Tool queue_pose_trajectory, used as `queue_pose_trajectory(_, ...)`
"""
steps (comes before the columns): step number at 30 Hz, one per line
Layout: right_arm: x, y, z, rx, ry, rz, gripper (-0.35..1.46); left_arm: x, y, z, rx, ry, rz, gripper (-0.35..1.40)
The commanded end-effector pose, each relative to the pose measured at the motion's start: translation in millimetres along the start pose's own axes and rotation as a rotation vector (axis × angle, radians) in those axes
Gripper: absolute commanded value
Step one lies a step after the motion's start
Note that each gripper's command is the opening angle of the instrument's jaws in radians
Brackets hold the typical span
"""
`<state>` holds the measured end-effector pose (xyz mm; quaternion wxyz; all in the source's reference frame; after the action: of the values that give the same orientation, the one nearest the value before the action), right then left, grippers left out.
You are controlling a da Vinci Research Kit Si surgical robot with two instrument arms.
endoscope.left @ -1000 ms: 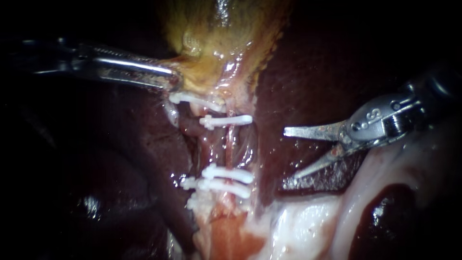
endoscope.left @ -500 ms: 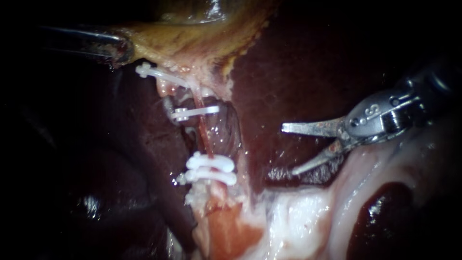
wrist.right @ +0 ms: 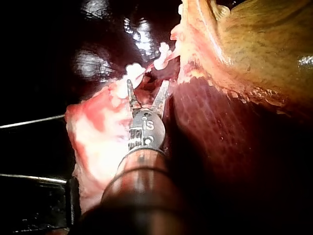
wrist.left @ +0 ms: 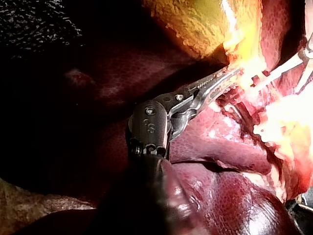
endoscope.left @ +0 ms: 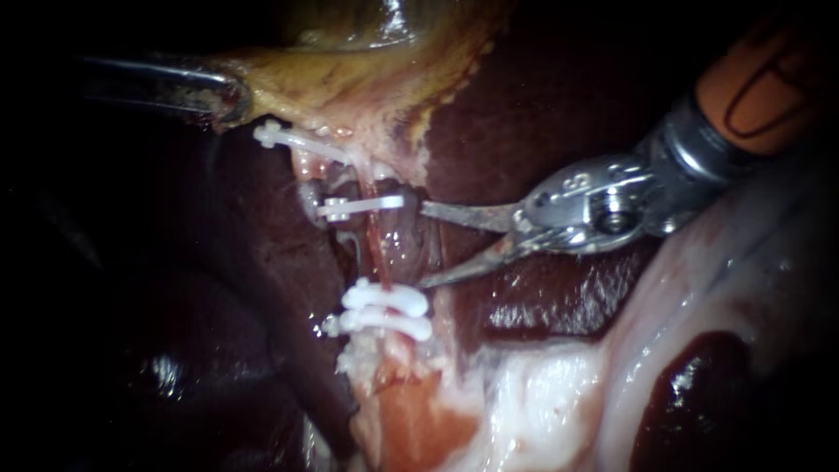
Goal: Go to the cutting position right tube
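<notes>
Pink, soft and probably slippery, the right tube [endoscope.left: 377, 253] at frame centre spans the upper clip [endoscope.left: 363, 206] and lower clips [endoscope.left: 386, 308]; my right instrument [endoscope.left: 426, 246], blades open, sits just beside it, best biting mid-span, while my left instrument [endoscope.left: 229, 94] grips the gallbladder [endoscope.left: 350, 79] upper left.
</notes>
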<state>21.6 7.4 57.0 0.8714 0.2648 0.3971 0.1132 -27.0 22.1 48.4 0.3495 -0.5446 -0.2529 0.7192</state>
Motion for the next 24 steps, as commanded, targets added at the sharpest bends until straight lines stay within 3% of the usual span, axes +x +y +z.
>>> queue_pose_trajectory(1,-0.1,0.1,0.5,0.006,0.001,0.006,1.31,0.0,0.0,0.1,-0.001,-0.001,0.000,-0.35)
queue_pose_trajectory(14,1.1,2.3,6.3,0.079,0.103,0.123,1.31,0.1,0.1,0.4,0.001,0.000,0.000,-0.35)
queue_pose_trajectory(24,2.5,2.6,8.6,0.108,0.150,0.148,1.33,-0.1,0.2,0.8,0.000,0.000,0.001,-0.35)
